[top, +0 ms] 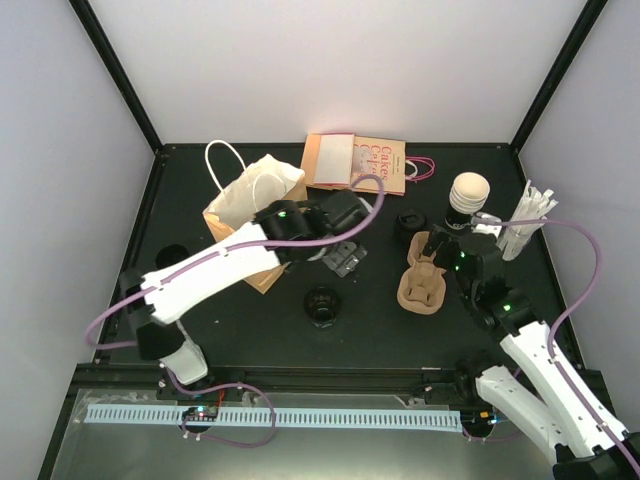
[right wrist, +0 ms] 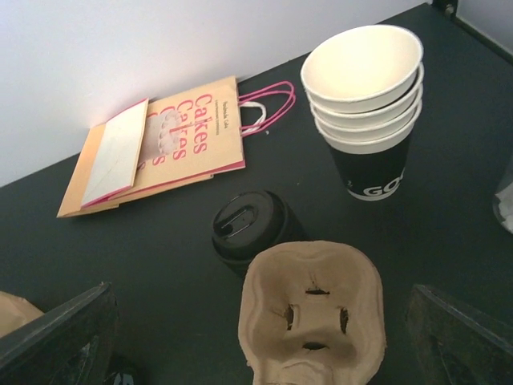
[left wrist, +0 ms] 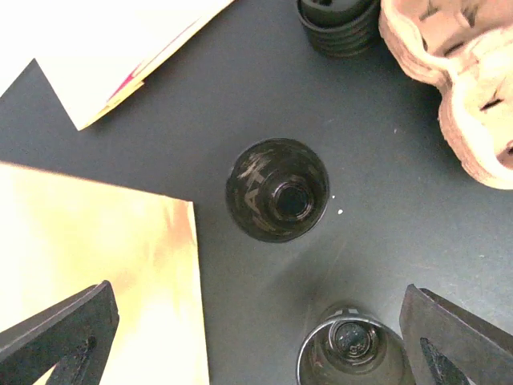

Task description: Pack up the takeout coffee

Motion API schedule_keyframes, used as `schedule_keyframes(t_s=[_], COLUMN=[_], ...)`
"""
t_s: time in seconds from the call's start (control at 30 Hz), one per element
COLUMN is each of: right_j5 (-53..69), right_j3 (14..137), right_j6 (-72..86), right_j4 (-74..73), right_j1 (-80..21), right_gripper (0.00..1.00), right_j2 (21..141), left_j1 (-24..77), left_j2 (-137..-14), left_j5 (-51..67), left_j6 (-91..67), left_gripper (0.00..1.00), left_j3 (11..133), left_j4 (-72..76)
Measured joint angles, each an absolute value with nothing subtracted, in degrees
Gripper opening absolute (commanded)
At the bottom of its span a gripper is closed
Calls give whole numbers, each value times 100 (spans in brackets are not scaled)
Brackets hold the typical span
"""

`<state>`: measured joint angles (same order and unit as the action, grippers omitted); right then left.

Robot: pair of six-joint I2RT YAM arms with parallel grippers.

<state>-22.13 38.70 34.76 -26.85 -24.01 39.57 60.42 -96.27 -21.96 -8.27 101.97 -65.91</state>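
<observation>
Our left claw [left wrist: 258,290] hangs high over the tabletop [left wrist: 401,184], its two fingers spread as wide as they go, gripping nothing and touching nothing. Below it is an empty see-through plastic cup on the bare tabletop. It is near the brown paper bag [left wrist: 88,265] but apart from it. The cup turns its wide open end up towards us, and no lid is on it. Low between the fingers shows a round shiny-rimmed thing [left wrist: 346,346] that we cannot identify. Further out lie the takeout coffee, a black cup with a lid on, and the pulp carrier [left wrist: 457,88]. Our right claw [right wrist: 260,301] is likewise wide apart and empty, hovering above the carrier.

We judge that the coffee is not yet packed and that picking it up is the step in hand. The next move calls for lowering the left claw around the coffee cup's wall, squeezing gently so it does not buckle, then carrying it to the bag's open mouth.
</observation>
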Motion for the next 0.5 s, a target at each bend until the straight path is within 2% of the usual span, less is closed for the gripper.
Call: schedule_keyframes(t_s=[0.33, 0.5], right_j5=[-1614, -1127], right_j3=[3874, 3520], right_j6=[3291, 3050], right_j4=[-2574, -1925], right_j1=[-2401, -2401], right_gripper=[100, 100], right_j2=[4375, 4248], left_j1=[5179, 4989], left_j2=[-7749, -6884], left_j5=[-1557, -1111], left_j6=[-2010, -2563], left_gripper=[99, 98], left_j3=[8291, 7448], left_j4=[-6267, -6101])
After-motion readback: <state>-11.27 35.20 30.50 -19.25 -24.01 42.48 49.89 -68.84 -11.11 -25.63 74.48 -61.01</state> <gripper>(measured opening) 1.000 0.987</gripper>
